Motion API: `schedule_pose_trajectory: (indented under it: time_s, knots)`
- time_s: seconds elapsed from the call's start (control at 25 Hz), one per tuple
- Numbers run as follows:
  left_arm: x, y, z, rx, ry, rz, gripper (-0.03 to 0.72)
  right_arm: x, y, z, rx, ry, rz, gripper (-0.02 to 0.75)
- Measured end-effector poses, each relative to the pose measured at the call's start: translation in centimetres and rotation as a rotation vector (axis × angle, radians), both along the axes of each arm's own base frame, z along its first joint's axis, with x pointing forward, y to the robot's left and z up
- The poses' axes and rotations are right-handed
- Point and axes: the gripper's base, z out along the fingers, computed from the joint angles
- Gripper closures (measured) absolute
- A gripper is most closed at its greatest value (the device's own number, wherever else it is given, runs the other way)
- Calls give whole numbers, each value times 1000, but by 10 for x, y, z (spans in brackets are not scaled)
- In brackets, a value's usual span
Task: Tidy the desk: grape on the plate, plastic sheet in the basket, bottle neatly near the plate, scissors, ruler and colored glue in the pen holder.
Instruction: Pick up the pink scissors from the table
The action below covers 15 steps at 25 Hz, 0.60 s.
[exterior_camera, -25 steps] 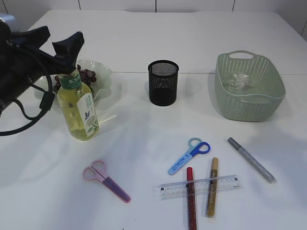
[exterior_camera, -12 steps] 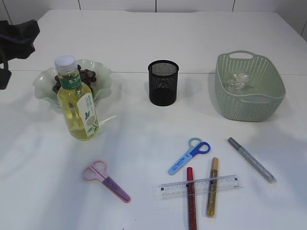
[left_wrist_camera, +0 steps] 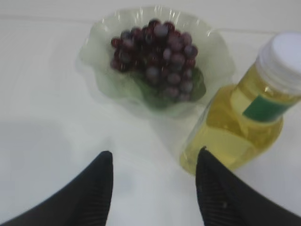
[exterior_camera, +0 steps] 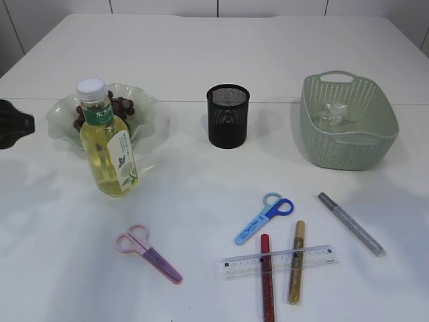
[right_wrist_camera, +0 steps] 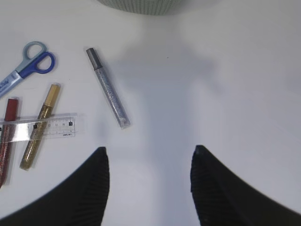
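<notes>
The bottle (exterior_camera: pixel 107 144) of yellow liquid stands upright, touching the front of the green glass plate (exterior_camera: pixel 60 117) that holds the grape bunch (exterior_camera: pixel 122 106). My left gripper (left_wrist_camera: pixel 154 157) is open and empty, hovering left of the bottle (left_wrist_camera: pixel 235 136) and in front of the grapes (left_wrist_camera: pixel 160 56); only its black tip (exterior_camera: pixel 12 124) shows at the exterior view's left edge. My right gripper (right_wrist_camera: pixel 148 153) is open over bare table, right of the silver glue (right_wrist_camera: pixel 108 89). Blue scissors (exterior_camera: pixel 265 218), pink scissors (exterior_camera: pixel 147 253), ruler (exterior_camera: pixel 278 261), red glue (exterior_camera: pixel 267 276) and gold glue (exterior_camera: pixel 296 261) lie at the front.
The black mesh pen holder (exterior_camera: pixel 228 115) stands mid-table. The green basket (exterior_camera: pixel 348 127) at the back right holds the crumpled plastic sheet (exterior_camera: pixel 333 113). The ruler lies across the red and gold glue sticks.
My left arm has drawn back from the bottle's cap to the far left edge of the exterior view. The bottle stands on its own, and nothing else has moved.
</notes>
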Motion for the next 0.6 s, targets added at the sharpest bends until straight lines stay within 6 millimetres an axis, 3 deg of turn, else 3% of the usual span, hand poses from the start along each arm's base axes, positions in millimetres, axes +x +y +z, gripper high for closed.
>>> schedule_pose_trajectory:
  time_s: [0.28,0.6]
  knots:
    - [-34,0,5,-63,343,34,282,0,0,0,4,0,0,300]
    - [-45,-5,36,-49,604,-33,282,0,4,0,45,5,5,300]
